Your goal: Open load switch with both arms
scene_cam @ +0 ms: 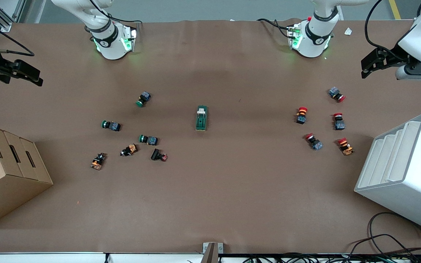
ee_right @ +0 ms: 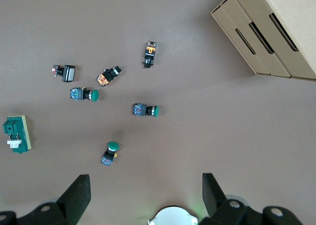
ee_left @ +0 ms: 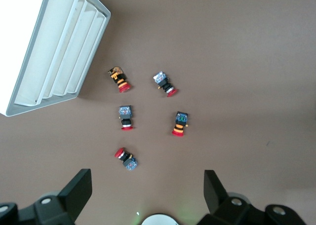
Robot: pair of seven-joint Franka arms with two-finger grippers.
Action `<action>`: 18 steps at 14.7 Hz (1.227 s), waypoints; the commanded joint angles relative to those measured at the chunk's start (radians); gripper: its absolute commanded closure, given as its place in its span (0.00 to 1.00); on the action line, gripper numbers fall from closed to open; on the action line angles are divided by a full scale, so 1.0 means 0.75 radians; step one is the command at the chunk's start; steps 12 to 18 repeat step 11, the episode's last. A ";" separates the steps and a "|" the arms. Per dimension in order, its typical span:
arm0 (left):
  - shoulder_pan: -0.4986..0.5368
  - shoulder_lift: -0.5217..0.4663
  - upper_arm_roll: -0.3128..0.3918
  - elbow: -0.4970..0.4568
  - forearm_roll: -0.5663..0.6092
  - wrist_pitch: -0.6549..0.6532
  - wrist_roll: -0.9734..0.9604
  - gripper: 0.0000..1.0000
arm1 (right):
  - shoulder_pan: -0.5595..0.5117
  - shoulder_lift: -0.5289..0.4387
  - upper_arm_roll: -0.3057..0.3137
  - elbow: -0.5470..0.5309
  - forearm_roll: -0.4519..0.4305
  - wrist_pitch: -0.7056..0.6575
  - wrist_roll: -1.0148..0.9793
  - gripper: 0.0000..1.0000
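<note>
Midway between the two arms' ends of the table lies the load switch [scene_cam: 201,118], untouched; left gripper [scene_cam: 373,63] and right gripper [scene_cam: 22,74] hover spread and empty well apart from it, seemingly poised to approach.

The load switch [scene_cam: 201,118] [ee_right: 17,133] — a small dark-green rectangular block with a white toggle piece at one end — lies flat on the table's middle. Its white end points toward the robots' bases — nothing touches it.

Scattered push-buttons [scene_cam: 148,140], cardboard box [scene_cam: 6,171], white tray [scene_cam: 404,171] on table [scene_cam: 232,204]
</note>
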 commanded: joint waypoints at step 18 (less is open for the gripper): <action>0.028 -0.025 -0.007 -0.022 -0.046 0.079 0.024 0.00 | 0.019 -0.108 -0.039 -0.100 -0.003 0.072 -0.023 0.00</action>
